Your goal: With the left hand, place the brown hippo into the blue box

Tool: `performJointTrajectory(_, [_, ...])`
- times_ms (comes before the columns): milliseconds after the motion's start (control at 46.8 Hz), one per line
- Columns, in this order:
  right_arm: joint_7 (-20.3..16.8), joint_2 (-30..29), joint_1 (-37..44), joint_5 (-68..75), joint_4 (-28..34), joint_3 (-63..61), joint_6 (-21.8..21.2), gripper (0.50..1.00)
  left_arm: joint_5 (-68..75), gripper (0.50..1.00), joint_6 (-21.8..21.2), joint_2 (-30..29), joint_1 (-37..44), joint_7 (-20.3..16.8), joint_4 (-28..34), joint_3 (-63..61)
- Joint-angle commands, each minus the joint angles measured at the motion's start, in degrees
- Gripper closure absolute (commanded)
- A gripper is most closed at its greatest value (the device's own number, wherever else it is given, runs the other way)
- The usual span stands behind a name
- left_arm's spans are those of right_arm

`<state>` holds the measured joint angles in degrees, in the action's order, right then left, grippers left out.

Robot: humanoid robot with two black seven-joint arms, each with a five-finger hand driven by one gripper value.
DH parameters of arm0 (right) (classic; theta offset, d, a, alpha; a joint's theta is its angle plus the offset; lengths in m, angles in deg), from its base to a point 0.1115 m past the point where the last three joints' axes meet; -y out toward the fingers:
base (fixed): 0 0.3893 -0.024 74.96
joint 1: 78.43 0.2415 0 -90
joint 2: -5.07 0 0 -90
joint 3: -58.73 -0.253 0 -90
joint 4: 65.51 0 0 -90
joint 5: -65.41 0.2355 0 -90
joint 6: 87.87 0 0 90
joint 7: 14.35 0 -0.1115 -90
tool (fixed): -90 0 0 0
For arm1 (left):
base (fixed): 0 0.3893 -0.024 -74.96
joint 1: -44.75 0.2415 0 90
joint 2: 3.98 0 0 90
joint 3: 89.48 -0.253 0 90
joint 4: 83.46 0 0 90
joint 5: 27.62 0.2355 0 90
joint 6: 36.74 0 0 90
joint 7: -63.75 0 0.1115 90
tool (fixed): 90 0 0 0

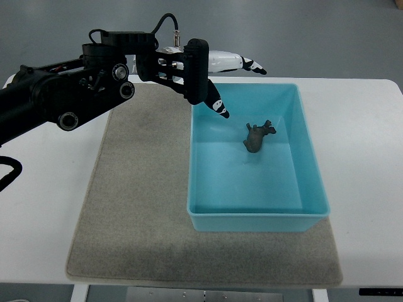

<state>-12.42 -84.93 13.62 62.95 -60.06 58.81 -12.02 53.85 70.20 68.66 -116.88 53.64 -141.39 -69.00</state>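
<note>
A small brown hippo (257, 136) lies on the floor of the blue box (257, 221), toward its far right part. My left hand (217, 75) hovers over the box's far left corner, its black and white fingers (249, 63) spread and holding nothing. The hand is apart from the hippo, up and to its left. Its black arm comes in from the left edge.
The box stands on a grey mat (138, 201) that covers the middle of a white table (44, 207). The table's near edge runs along the bottom of the picture.
</note>
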Motion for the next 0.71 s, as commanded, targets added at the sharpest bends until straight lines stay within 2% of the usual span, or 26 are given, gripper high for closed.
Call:
performJointTrajectory(0, [0.0, 0.0, 0.0, 0.0, 0.0, 0.0, 0.0, 0.564, -0.3, 0.525, -0.1, -1.6, 0.0, 0.0, 0.7, 0.2])
performJointTrajectory(256, [0.0, 0.0, 0.0, 0.0, 0.0, 0.0, 0.0, 0.564, -6.1, 0.512, -0.9, -2.7, -0.2, 0.0, 10.6, 1.6])
performJointTrajectory(470, [0.0, 0.0, 0.0, 0.0, 0.0, 0.0, 0.0, 0.564, -15.0, 0.508, -4.1, -4.4, -0.1, 0.0, 13.5, 1.2])
performJointTrajectory(684, [0.0, 0.0, 0.0, 0.0, 0.0, 0.0, 0.0, 0.564, -16.1, 0.506, -5.9, -4.3, 0.6, -0.2, 19.5, 1.2])
